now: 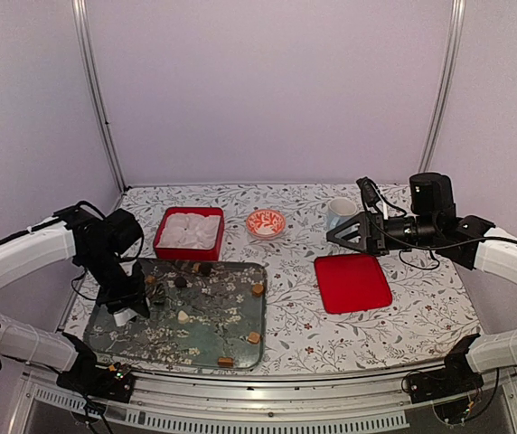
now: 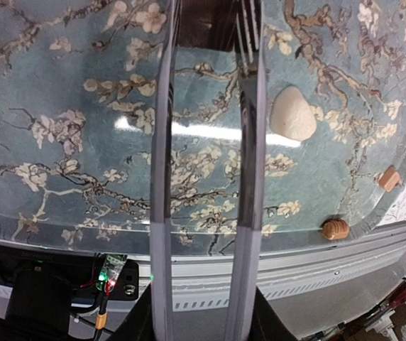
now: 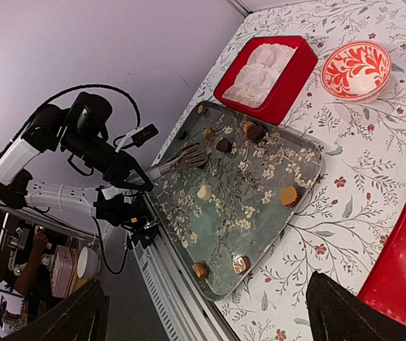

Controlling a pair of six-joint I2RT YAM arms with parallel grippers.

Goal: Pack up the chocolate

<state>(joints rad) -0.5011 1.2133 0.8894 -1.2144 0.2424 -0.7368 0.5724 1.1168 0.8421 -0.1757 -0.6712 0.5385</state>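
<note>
One floral-print table (image 1: 421,316) carries everything, and my two arms reach over it.

My left gripper (image 2: 209,42) sits low over the left part of the tray, its fingers parallel with a narrow gap. A dark brown shape fills that gap at the tips, and I cannot tell whether I am gripping it. My right gripper (image 1: 342,235) hangs above the table's right side near the mug, fingers spread wide and holding nothing.

One blue-green blossom-patterned tray (image 1: 204,339) lies front left and holds the chocolate (image 1: 258,290). I count about ten loose pieces:
- dark and caramel ones along its far and left parts
- one cream-white lump (image 2: 293,114) near the middle
- one caramel piece by the right edge
- two caramel pieces at the near right corner

One flat red lid (image 1: 352,282) lies right of the tray, apart from it. One red box (image 1: 164,240) sits just beyond the tray's far edge, filled with white paper cups (image 1: 191,231) too crowded to count. One red-and-white patterned bowl (image 1: 266,222) stands right of the box. One pale mug (image 1: 338,210) stands farther right.
</note>
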